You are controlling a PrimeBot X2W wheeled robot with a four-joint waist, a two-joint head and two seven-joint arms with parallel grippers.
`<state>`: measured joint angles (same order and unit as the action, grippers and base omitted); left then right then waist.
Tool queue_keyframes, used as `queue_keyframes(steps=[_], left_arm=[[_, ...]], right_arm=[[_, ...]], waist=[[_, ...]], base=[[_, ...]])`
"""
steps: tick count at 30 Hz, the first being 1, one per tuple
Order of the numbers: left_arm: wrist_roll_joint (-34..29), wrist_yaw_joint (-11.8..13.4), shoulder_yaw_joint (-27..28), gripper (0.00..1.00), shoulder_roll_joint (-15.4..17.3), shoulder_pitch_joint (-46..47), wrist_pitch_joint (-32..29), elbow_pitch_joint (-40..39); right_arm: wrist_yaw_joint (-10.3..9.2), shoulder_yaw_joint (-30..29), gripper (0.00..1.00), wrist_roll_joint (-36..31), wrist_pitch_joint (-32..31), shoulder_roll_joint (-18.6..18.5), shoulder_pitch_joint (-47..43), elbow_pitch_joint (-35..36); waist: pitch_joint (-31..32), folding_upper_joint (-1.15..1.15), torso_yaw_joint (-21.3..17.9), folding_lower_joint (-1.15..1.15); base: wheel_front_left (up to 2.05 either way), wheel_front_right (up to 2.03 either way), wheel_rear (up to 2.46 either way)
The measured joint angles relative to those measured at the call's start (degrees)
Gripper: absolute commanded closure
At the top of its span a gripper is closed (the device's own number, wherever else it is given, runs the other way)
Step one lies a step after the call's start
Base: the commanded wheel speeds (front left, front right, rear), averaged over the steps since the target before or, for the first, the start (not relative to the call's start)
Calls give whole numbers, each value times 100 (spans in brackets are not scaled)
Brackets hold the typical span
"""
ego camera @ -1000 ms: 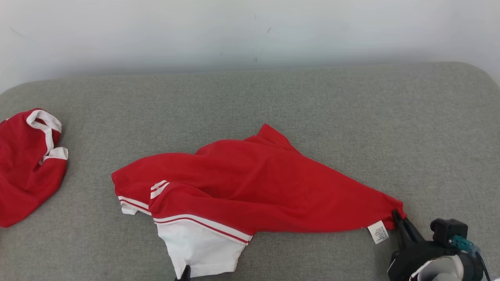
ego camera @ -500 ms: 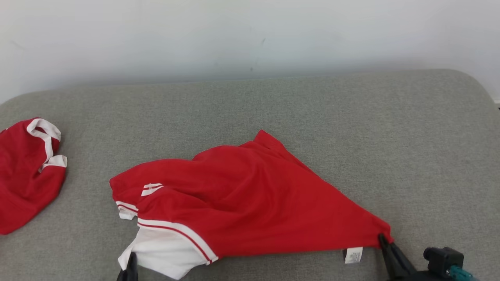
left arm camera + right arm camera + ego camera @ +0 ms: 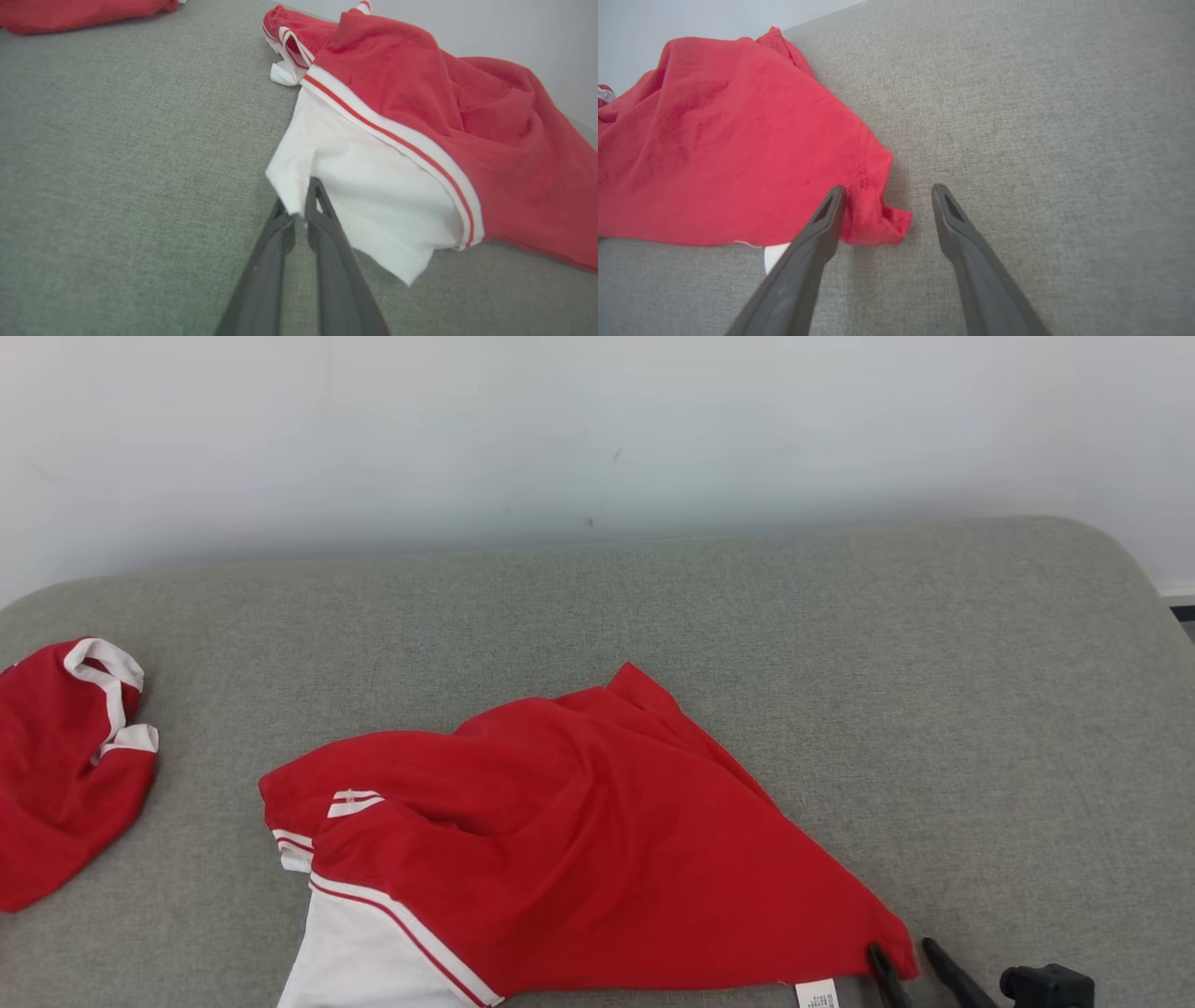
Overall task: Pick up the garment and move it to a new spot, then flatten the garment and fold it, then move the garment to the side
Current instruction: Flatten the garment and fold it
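Left wrist view showed my left tool pinching the red-and-white fabric garment; right wrist view, my right tool parted.

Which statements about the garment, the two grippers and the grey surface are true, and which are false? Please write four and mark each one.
1. The left gripper is shut on the white panel of the garment. True.
2. The right gripper clamps the red corner. False: its fingers stand apart, and the corner lies loose between them.
3. A second red garment lies on the grey surface, to the robot's left. True.
4. The garment is neatly folded. False: it lies spread and wrinkled.
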<state>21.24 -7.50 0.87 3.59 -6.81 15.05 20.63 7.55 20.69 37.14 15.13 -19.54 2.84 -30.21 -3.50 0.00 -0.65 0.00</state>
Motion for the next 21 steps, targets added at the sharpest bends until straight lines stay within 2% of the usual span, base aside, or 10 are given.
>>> queue_keyframes(steps=[4, 11, 18, 21], left_arm=[[23, 0, 10, 0, -15, -15, 0, 34], [32, 0, -40, 0, -25, -24, 0, 118], [64, 0, -168, 0, 24, -23, 0, 287], [110, 0, -186, 0, 43, -20, 0, 339]], right_arm=[[0, -41, 0, -94, 0, -137, -126, 163], [0, 298, 0, -336, -1, -408, -295, 409], [0, 303, 0, -1035, 0, -715, -321, 749], [0, 292, 0, -1137, -10, -770, -349, 810]], waist=[[25, 0, -10, 0], [-26, 0, 16, 0], [-62, 0, 5, 0], [-75, 0, -12, 0]], base=[[0, 0, 0], [0, 0, 0], [0, 0, 0], [0, 0, 0]])
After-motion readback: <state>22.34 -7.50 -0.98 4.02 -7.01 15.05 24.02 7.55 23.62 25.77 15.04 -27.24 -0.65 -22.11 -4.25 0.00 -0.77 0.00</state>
